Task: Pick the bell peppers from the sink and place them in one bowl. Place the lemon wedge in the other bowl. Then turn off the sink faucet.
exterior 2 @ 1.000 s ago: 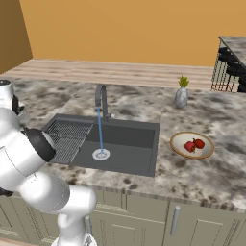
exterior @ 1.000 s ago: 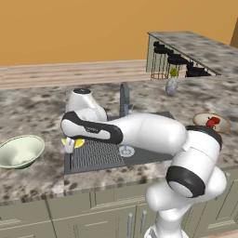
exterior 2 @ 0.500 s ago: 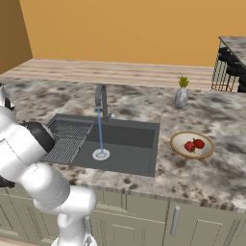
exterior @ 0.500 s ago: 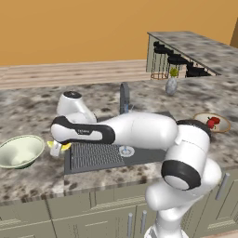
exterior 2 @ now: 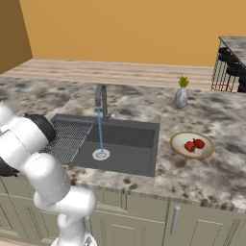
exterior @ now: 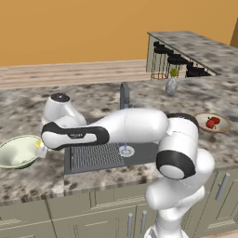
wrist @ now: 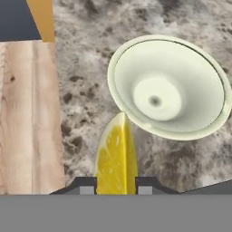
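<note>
Arm has swung leftward from the sink (exterior: 111, 155); tool (wrist: 116, 186) clenched on lemon wedge (wrist: 115, 156), just short of green bowl (wrist: 170, 86) at 1 o'clock. Carry fully over its centre, lower, then release

We could read no text, label, brand or number anywhere. The dark forearm of the arm (exterior: 76, 135) carried a small pale marking, but it was too blurred for us to make out.
</note>
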